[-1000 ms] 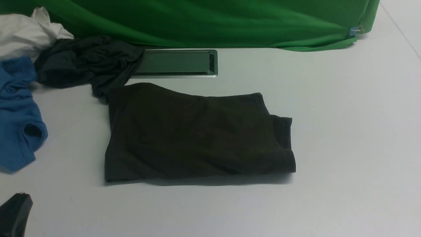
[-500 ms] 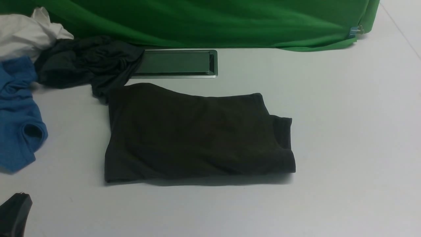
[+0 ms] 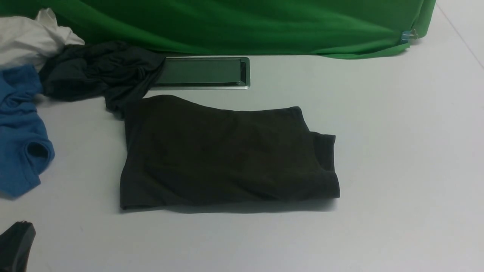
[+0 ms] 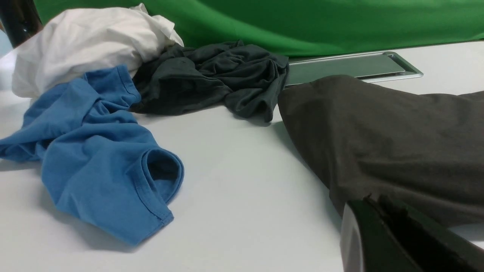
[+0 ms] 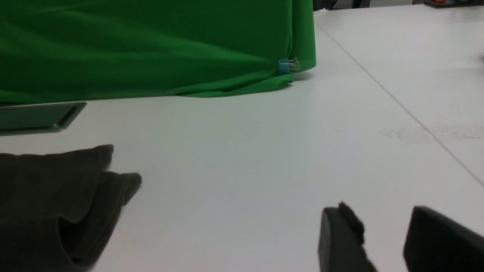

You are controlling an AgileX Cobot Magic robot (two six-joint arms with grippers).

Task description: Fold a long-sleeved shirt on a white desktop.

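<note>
Centrally, the long-sleeved shirt (image 3: 227,155) lies folded into a rough rectangle on the white desktop (image 3: 397,151), flat, with a second layer of the fold sticking out along its right edge. Its far left corner sits just in front of the cable hatch (image 3: 202,72) and close to the dark teal-grey garment (image 3: 98,70), which is crumpled and overlaps the hatch's left end. Left of that: blue garment (image 3: 19,136), bunched, one sleeve opening facing the camera; white garment (image 3: 32,39) heaped behind it. Green cloth backdrop (image 3: 242,24) runs along the far edge, held by a small clip (image 3: 408,35) at its right corner. Left gripper (image 4: 378,223) raised over the near left corner, fingers pressed together with nothing between them, tip just beside the shirt's near edge in the left wrist view. Right gripper (image 5: 385,234) out of the front view; right wrist view shows its two fingers parted, gap empty, over bare desktop well right of the shirt.
</note>
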